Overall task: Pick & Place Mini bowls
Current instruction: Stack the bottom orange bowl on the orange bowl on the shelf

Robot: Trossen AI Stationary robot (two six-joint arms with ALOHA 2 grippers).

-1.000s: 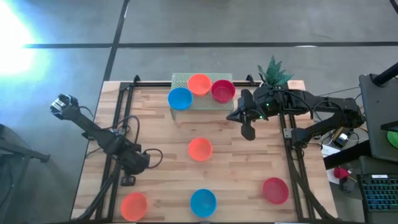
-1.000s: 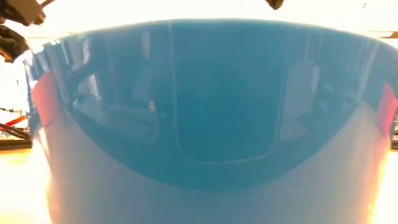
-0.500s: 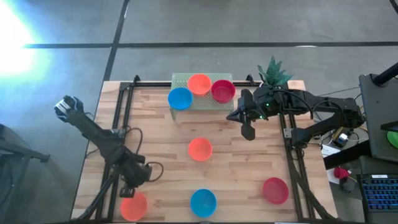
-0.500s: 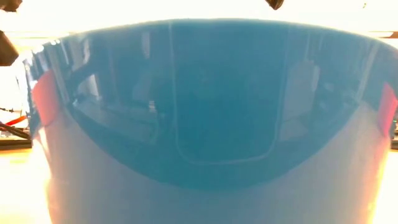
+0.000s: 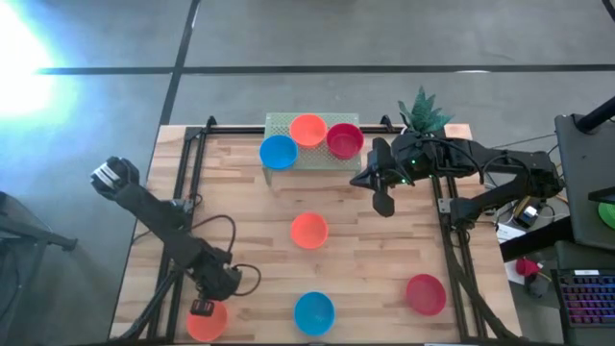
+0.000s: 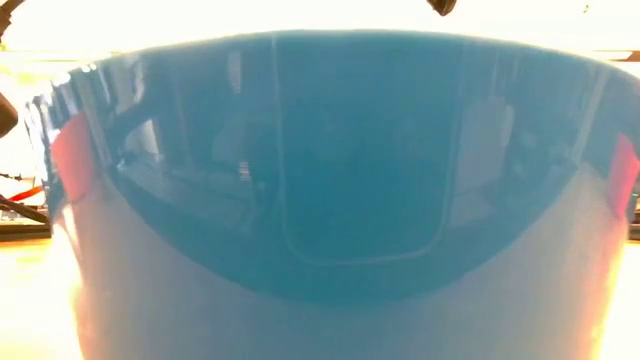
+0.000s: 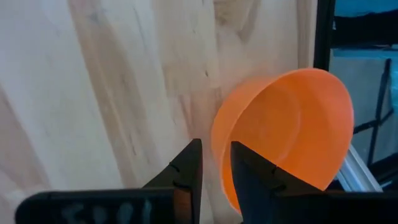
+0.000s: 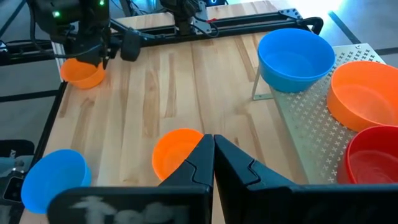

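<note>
Several mini bowls stand on the wooden table. An orange bowl (image 5: 211,325) sits on its base at the near left corner, and my left gripper (image 5: 203,308) hangs open over its far rim. In the left wrist view the bowl's rim (image 7: 216,146) runs into the gap of my left gripper (image 7: 216,163), one finger outside the wall and one over the hollow. My right gripper (image 5: 384,204) is shut and holds nothing, hanging high at the far right. Blue (image 5: 279,152), orange (image 5: 308,129) and red (image 5: 345,140) bowls sit on a perforated stand (image 5: 288,122). My left gripper comes at the orange bowl's rim (image 7: 219,180) slanting down from the far side, with the wall between its two fingers. Whether either finger touches the rim, I cannot tell. The bowl stands on the table.
Loose bowls on the table: orange (image 5: 308,231) in the middle, blue (image 5: 314,312) at the near edge, filling the low view (image 6: 340,200), and red (image 5: 425,293) near right. A potted plant (image 5: 423,110) stands far right. Dark rails (image 5: 188,183) run along both sides.
My left gripper has gone toward the table's near edge and down, from above bare wood to the far rim of the orange bowl at the near left corner. The bowls have stayed where they were.
</note>
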